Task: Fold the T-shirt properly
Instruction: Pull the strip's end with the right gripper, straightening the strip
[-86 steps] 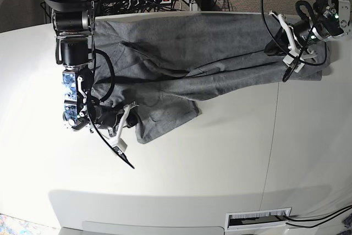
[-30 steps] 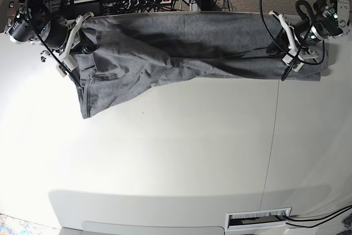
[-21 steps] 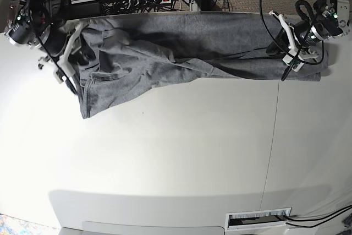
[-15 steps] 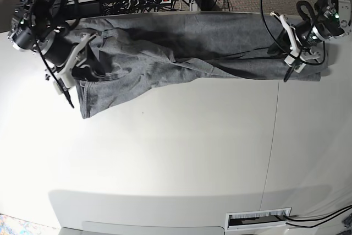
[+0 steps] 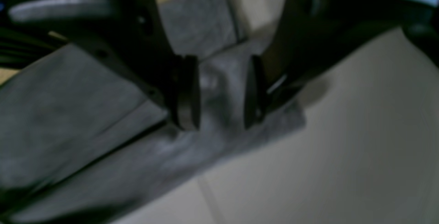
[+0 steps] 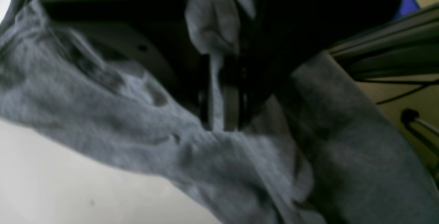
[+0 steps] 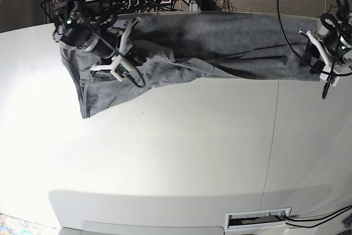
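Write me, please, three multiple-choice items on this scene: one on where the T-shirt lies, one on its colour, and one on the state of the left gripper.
1. Where on the table does the T-shirt lie?
A. along the far edge
B. at the centre
C. along the near edge

2. What colour is the T-shirt?
A. white
B. heather grey
C. red

3. How do the fingers of the left gripper stand?
A. pressed shut on a fold
B. apart, with fabric between them
C. hidden from view

Answers:
1 A: in the base view it stretches along the table's far edge.
2 B: every view shows plain grey fabric.
3 B: the left wrist view shows a clear gap between the fingers.
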Controlling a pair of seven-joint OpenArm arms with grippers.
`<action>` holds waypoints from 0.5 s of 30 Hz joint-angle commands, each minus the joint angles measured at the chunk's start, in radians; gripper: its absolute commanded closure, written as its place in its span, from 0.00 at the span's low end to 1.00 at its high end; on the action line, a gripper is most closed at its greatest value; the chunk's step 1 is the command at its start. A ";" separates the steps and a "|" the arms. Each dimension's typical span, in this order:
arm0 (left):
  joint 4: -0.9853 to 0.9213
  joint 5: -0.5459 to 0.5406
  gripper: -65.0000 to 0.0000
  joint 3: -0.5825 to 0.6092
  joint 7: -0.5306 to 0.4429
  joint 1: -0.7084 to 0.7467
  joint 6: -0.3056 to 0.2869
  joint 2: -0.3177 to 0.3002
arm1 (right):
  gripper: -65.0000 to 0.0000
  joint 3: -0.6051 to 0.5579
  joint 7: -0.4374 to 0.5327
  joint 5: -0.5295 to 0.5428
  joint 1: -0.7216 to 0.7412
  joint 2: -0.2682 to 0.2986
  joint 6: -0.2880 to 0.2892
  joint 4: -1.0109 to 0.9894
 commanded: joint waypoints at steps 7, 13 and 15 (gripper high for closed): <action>-0.101 -0.001 0.60 -0.010 0.014 -0.005 0.037 -0.043 | 0.91 -0.024 0.055 -0.085 0.008 0.011 0.001 0.015; -0.147 -0.119 0.53 -0.010 0.109 -0.006 0.082 -0.110 | 0.91 -0.024 0.053 -0.099 0.008 0.011 0.001 0.015; -0.147 -0.097 0.53 -0.010 0.108 -0.006 0.109 -0.126 | 0.91 -0.024 0.053 -0.099 0.008 0.011 0.001 0.015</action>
